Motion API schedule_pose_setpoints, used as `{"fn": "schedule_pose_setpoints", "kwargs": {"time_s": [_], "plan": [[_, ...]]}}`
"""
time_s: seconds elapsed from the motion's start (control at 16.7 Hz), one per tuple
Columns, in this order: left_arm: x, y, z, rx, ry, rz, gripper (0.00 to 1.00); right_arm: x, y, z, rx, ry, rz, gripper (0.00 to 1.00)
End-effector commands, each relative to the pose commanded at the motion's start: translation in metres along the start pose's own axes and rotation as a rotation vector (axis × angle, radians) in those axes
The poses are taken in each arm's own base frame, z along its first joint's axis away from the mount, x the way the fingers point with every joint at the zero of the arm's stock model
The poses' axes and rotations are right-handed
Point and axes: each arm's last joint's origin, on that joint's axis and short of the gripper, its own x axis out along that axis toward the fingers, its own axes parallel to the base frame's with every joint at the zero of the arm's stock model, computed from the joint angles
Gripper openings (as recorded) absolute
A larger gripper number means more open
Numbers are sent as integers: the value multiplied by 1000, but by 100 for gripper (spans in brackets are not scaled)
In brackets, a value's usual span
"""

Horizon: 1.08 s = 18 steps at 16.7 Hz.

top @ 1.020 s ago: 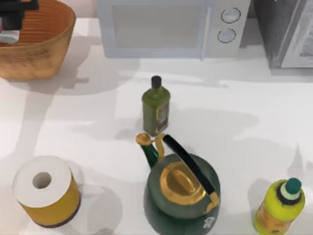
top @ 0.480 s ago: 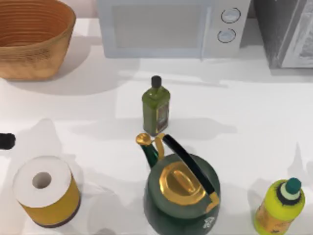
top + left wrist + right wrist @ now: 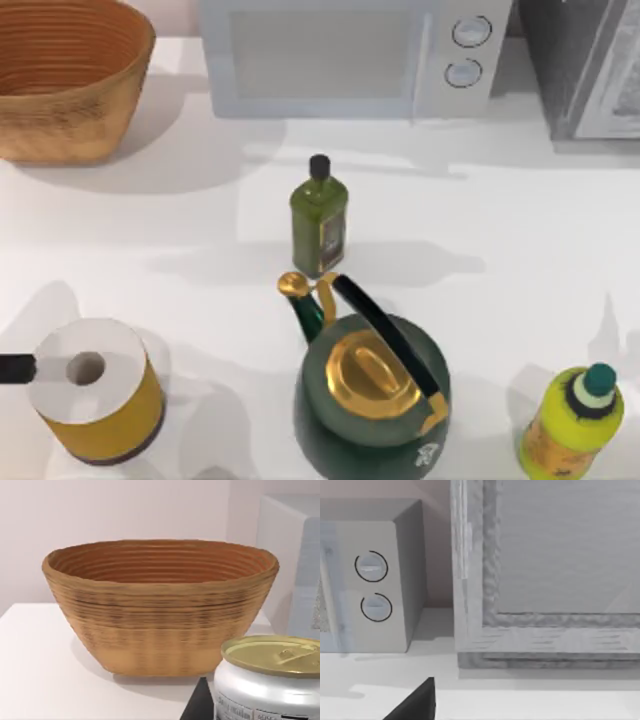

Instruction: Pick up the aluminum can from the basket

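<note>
Your basket (image 3: pixel 70 85) sat at the table's far left corner, with nothing inside that you could see. The can (image 3: pixel 267 680) stood upright, close under your left wrist camera, out of the basket and near it. You could not tell whether fingers pinched it.

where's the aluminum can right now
In the left wrist view the aluminum can sits close to the camera, outside the basket, which stands behind it on the table.

The left arm's matte black, plain, narrow bar-shaped hand (image 3: pixel 15 369) bears no markings; the right arm's black wedge-shaped hand (image 3: pixel 417 702) looks alike.
</note>
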Motion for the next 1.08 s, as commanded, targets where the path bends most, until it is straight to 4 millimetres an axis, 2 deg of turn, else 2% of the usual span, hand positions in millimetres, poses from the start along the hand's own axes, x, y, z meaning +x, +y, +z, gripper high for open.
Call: {"fn": "schedule_pose_setpoints", "kwargs": {"time_s": [0.42,0.54,0.66,0.84,0.96,1.08], "plan": [[0,0,-2,2,2,0,0,0,0,0,0,0,0,100],[1,0,6,6,-12,-11,0,0,0,0,0,0,0,100],[2,1,24,17,-45,-46,0,0,0,0,0,0,0,100],[13,0,64,48,-107,-157,0,0,0,0,0,0,0,100],[30,-2,94,75,-144,-275,0,0,0,0,0,0,0,100],[59,-4,118,100,-166,-422,0,0,0,0,0,0,0,100]]}}
